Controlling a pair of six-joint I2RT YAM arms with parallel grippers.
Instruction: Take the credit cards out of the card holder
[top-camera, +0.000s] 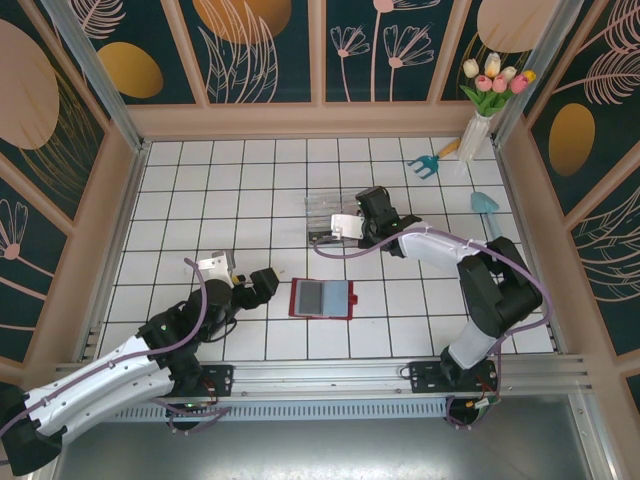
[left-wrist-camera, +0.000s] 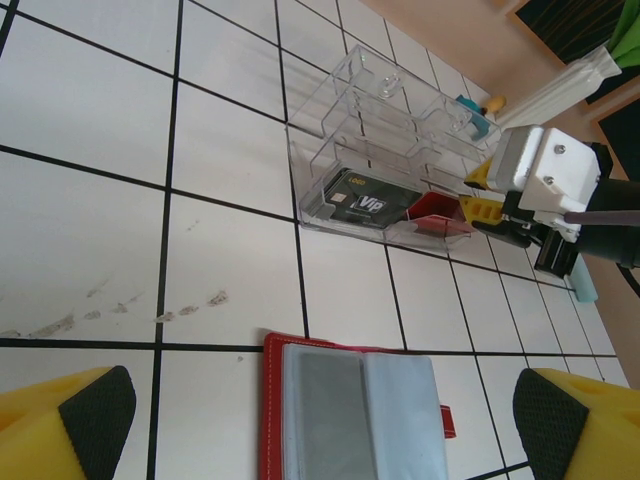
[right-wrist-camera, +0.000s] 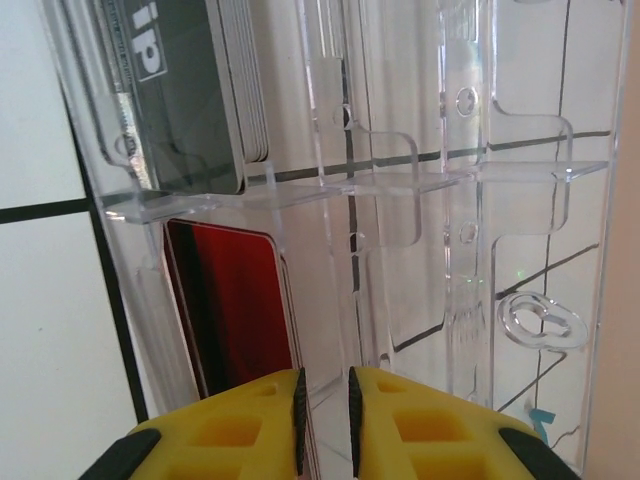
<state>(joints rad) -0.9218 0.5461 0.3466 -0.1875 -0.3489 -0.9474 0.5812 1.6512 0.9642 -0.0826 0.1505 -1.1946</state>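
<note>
The card holder (top-camera: 322, 298) lies open and flat on the white tiled table (top-camera: 200, 180), grey-blue pockets up and red tab (left-wrist-camera: 447, 420) at its right edge, near the front between my arms. My left gripper (top-camera: 262, 283) faces it from the left, fingers spread wide and holding nothing. Farther back, a clear plastic tray (top-camera: 325, 208) holds a stack of cards (left-wrist-camera: 365, 203), the front one black and marked Vip, with a red card (left-wrist-camera: 437, 212) in the neighbouring compartment. My right gripper (right-wrist-camera: 327, 410) is at the tray beside the red card, fingers a slit apart with nothing between them.
</note>
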